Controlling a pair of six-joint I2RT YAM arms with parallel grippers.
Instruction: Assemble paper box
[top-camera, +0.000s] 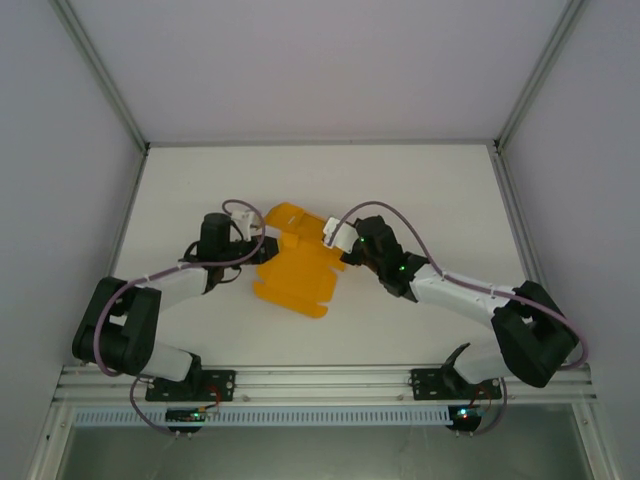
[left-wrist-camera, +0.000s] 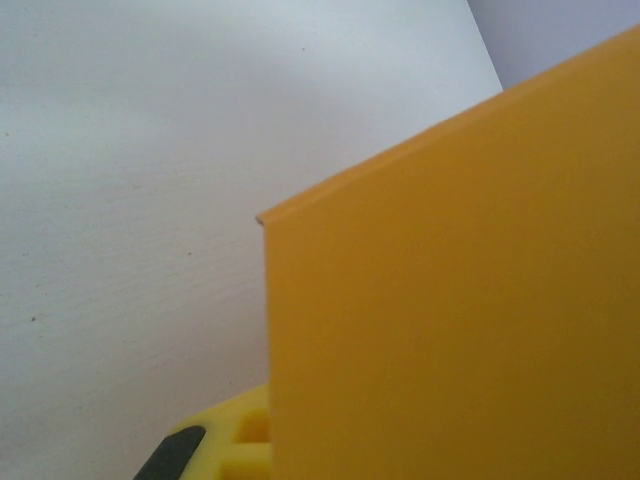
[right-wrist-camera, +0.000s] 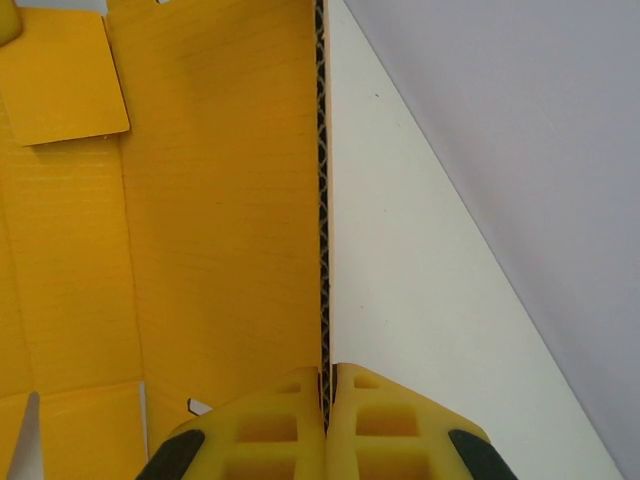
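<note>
We see open worktop (top-camera: 330, 180) behind the paper box (top-camera: 297, 275), right up to the back wall (top-camera: 320, 70). The near strip between box and aluminium rail (top-camera: 320, 378) is free too. Centre is blocked: left claw (top-camera: 262, 247) and right claw (top-camera: 331, 233) both pinch the box from opposite sides, arms angling in. A raised panel (right-wrist-camera: 220, 200) stands along our right claw, with bare worktop beyond it to the right wall (top-camera: 590, 200). Left wall (top-camera: 50, 200) bounds the other flank.

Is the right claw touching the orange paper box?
Touching. The right wrist view shows the right claw shut on the paper box, its card edge squeezed between both yellow fingers with no gap.
</note>
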